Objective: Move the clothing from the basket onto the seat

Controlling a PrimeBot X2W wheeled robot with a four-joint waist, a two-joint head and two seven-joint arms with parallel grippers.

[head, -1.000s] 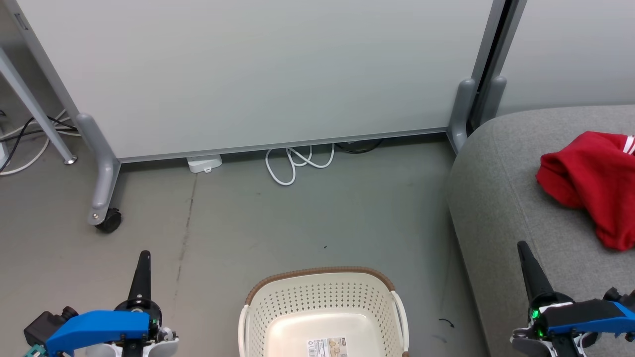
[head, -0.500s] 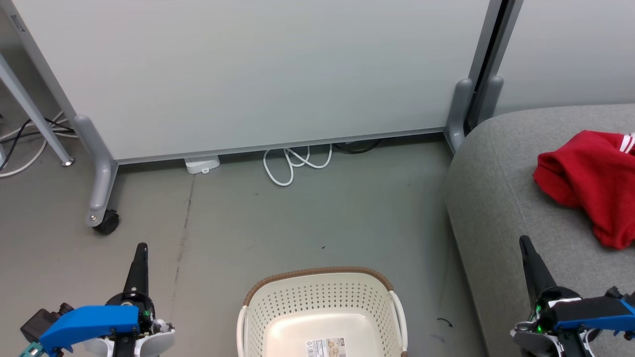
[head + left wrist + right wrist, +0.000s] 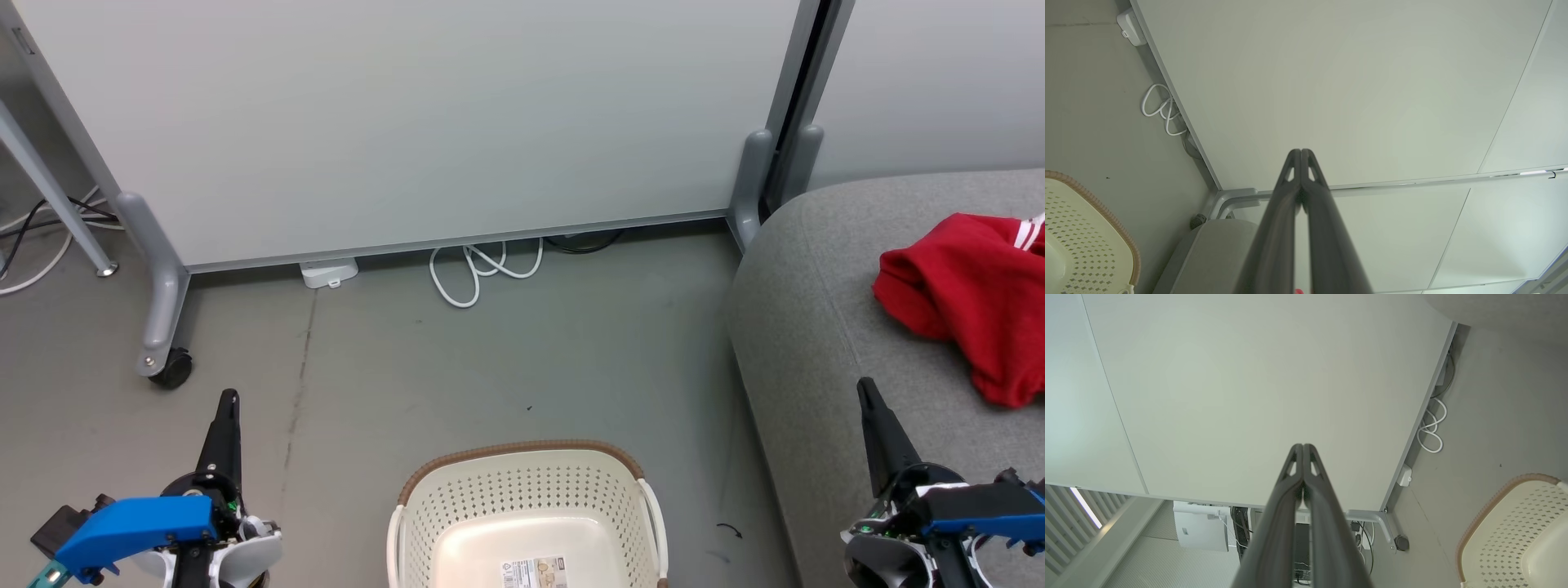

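red white-striped clothing (image 3: pixel 971 306) lies unmoved on the grey fabric seat (image 3: pixel 816 327), in from its rounded edge; the cream perforated plastic basket (image 3: pixel 522 447) looks empty. left gripper (image 3: pixel 227 400) and right gripper (image 3: pixel 865 392), both closed on nothing, have risen slightly: likely finished.

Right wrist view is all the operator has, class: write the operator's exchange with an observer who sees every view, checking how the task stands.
Operator: Anything in the cream perforated plastic basket?
Observer: Head view: its visible floor carries just a paper label.
Operator: And the grey fabric seat?
Observer: A crumpled red garment with white stripes lies on it.
Operator: And the left gripper?
Observer: Shut, holding nothing.
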